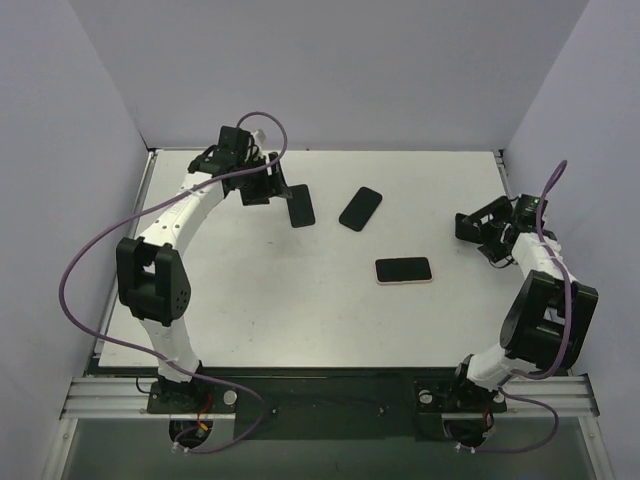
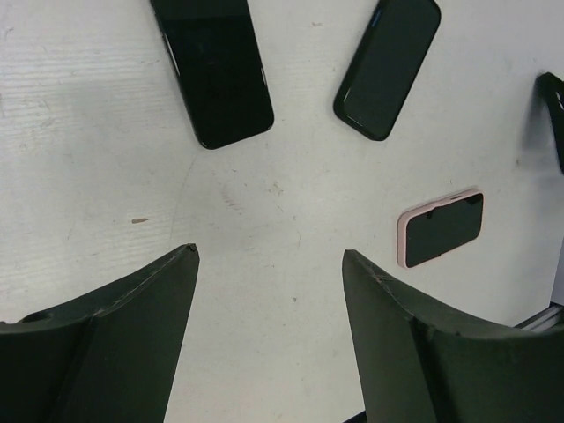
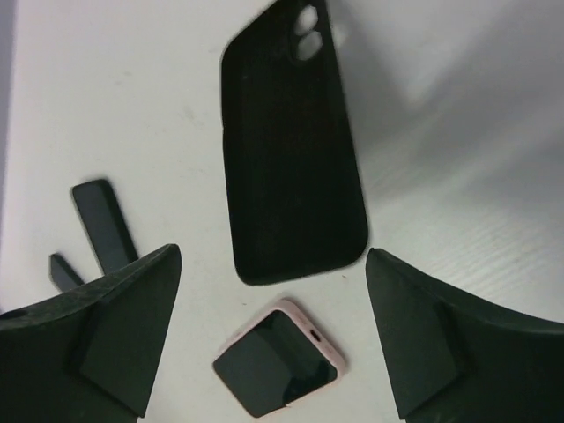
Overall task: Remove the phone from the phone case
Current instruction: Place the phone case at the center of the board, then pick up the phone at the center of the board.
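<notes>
A phone in a pink case (image 1: 403, 270) lies screen up at the table's middle right; it also shows in the left wrist view (image 2: 441, 227) and the right wrist view (image 3: 278, 361). A bare black phone (image 1: 300, 206) and an empty black case (image 1: 360, 208) with open camera holes lie farther back; both also show in the left wrist view, phone (image 2: 216, 75) and case (image 2: 388, 66). My left gripper (image 1: 262, 188) is open and empty, just left of the black phone. My right gripper (image 1: 468, 228) is open and empty, right of the pink-cased phone and apart from it.
The white table (image 1: 300, 310) ends at a dark rail along the near edge, with grey walls on three sides. In the right wrist view the black case (image 3: 295, 150) lies beyond the pink one and the black phone (image 3: 104, 220) is at far left.
</notes>
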Robot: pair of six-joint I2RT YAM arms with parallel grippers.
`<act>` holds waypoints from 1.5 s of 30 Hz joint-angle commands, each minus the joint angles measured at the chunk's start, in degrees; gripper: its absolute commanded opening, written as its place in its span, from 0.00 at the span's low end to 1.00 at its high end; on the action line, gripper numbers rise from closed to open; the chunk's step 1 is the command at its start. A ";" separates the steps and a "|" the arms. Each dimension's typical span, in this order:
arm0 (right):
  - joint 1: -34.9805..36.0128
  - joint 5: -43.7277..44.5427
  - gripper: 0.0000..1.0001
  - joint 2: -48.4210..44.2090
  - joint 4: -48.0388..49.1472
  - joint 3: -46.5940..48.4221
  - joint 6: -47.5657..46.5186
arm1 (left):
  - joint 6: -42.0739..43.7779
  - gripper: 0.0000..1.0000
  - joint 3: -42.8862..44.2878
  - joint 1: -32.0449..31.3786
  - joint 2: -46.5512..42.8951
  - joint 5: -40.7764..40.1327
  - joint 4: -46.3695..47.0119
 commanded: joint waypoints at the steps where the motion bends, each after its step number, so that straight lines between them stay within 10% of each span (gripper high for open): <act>1: 1.06 9.79 0.85 -3.75 -9.45 -2.35 -5.09 | 2.90 0.77 -2.45 -1.19 -4.77 0.51 1.77; 6: 4.41 33.95 0.88 -14.38 -18.06 -2.10 -7.65 | 5.36 0.77 -5.71 -1.55 -6.19 -0.71 2.75; 11: 10.02 28.86 0.88 -17.83 -15.98 -2.01 -9.06 | 4.83 0.77 -7.64 -1.28 -8.12 -0.38 4.41; 23: 42.97 33.79 0.90 16.68 -7.97 20.65 14.93 | 2.99 0.77 -13.53 -1.20 -12.16 6.92 11.97; 45: 50.37 43.75 0.95 45.09 -26.32 56.51 4.56 | -1.76 0.78 -16.43 0.91 -15.33 16.59 18.04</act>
